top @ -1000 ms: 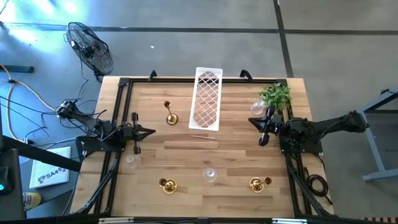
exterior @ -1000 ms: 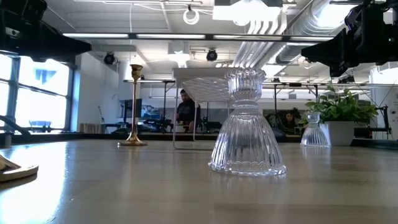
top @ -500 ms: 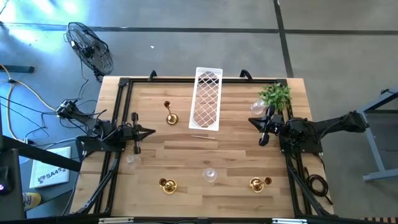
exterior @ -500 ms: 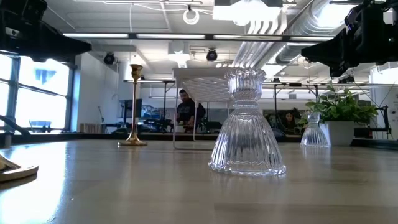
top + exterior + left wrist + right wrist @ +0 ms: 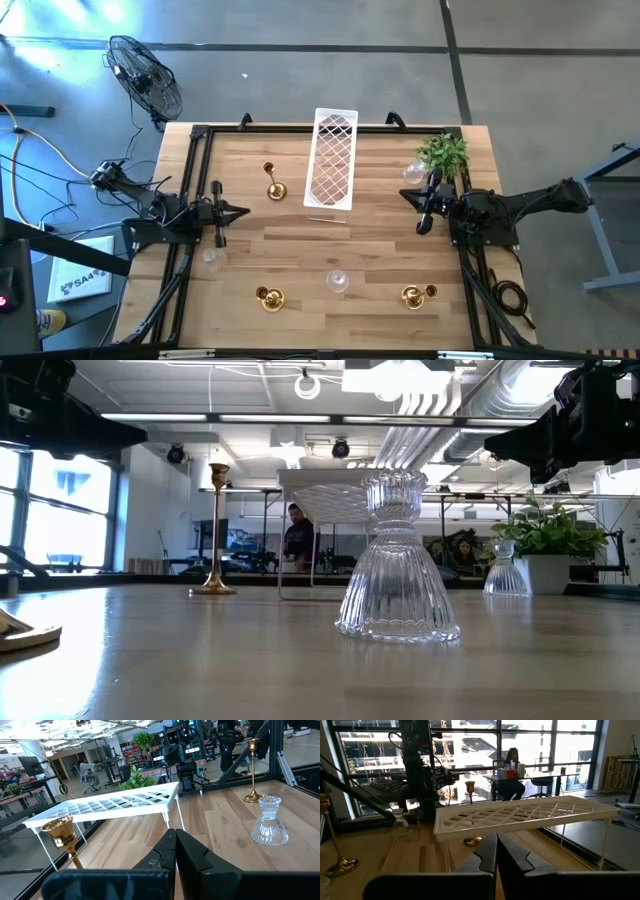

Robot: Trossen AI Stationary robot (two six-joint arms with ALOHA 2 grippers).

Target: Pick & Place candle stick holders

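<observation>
The candle stick holders are spread over the pale wooden surface (image 5: 380, 235) and none is held. A tall shiny gold holder with a slim stem and round base (image 5: 273, 183) stands just beside the white lattice tray (image 5: 334, 158). Two tall gold holders (image 5: 268, 297) (image 5: 415, 294) sit near the front edge, with a small ribbed clear glass holder (image 5: 337, 281) between them. Another glass one (image 5: 412, 173) stands beside the small green plant (image 5: 445, 152), and a third (image 5: 210, 255) lies near the left arm.

The gold pieces are judged rigid but smooth and slippery; they are top-heavy and are best taken low on the stem. The glass ones are judged fragile and are best pinched gently at the narrow neck.

The left hand (image 5: 175, 840) and the right hand (image 5: 496, 845) are fully shut and empty, each parked at its own side. Compared with the earlier frames, nothing on the surface has moved and both arms have stayed put.
</observation>
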